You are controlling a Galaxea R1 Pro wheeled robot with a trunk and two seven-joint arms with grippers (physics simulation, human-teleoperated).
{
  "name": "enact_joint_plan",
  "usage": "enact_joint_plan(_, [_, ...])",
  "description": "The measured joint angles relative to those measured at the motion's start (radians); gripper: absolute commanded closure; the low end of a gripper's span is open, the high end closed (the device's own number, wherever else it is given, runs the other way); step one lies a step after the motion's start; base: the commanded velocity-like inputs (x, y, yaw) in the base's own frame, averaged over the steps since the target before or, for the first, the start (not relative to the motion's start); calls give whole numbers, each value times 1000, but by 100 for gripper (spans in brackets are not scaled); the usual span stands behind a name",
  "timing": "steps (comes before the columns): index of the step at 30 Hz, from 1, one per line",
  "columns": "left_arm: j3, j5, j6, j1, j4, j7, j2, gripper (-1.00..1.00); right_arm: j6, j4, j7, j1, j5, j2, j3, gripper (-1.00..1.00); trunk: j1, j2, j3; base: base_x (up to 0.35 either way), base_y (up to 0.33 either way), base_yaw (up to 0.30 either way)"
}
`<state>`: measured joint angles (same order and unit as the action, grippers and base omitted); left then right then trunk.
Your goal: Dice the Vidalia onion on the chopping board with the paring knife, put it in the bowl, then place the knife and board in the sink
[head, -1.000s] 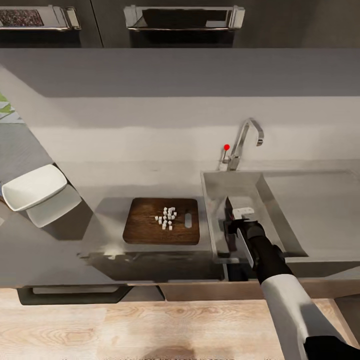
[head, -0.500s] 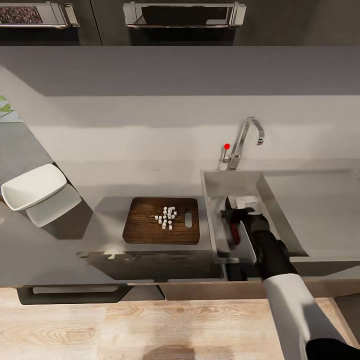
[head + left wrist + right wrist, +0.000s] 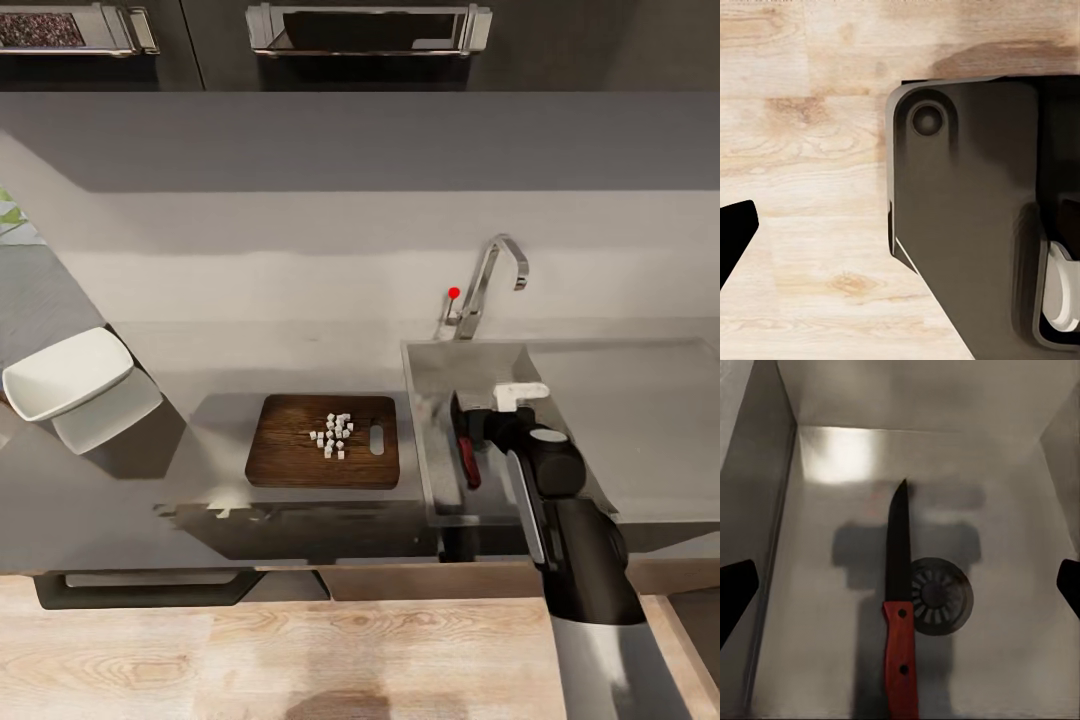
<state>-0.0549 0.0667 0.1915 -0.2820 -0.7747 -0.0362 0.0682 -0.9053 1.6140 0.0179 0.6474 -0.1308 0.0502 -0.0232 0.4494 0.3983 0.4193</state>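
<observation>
The right gripper [image 3: 900, 577] hangs over the sink [image 3: 432, 450], fingers spread and empty. The knife [image 3: 898, 607] lies flat on the basin floor, beside the drain [image 3: 939, 596]. At nine o'clock, onion dice [image 3: 333, 435] sit on the board [image 3: 290, 450]; the bowl [image 3: 65, 372] stands farther left on the bench [image 3: 200, 370].

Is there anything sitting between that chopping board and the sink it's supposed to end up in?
Nothing visible blocks the way: the chopping board lies right beside the sink on bare countertop. But diced onion sits on the board, and the paring knife lies on the basin floor.
</observation>
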Motion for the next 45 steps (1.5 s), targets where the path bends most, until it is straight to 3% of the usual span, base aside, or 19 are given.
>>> enact_joint_plan(4, [0, 0, 0, 0, 1, 0, 0, -100, 1, 15, -36, -20, 21, -1, 0, -100, 0, 0, 0, 0, 90, 0])
enact_joint_plan(8, [0, 1, 0, 0, 2, 0, -1, -100, 13, 17, -133, -22, 28, -6, 2, -100, 0, 0, 0, 0, 247, 0])
enact_joint_plan(11, [0, 1, 0, 0, 2, 0, 0, -100, 16, 16, -159, -22, 27, -8, 2, -100, 0, 0, 0, 0, 251, 0])
enact_joint_plan(19, [0, 1, 0, 0, 2, 0, -1, -100, 14, 12, -163, -22, 25, -8, 3, -100, 0, 0, 0, 0, 214, 0])
enact_joint_plan(45, [0, 1, 0, 0, 4, 0, 0, -100, -16, -3, -128, -24, 22, -5, 3, -100, 0, 0, 1, 0, 45, 0])
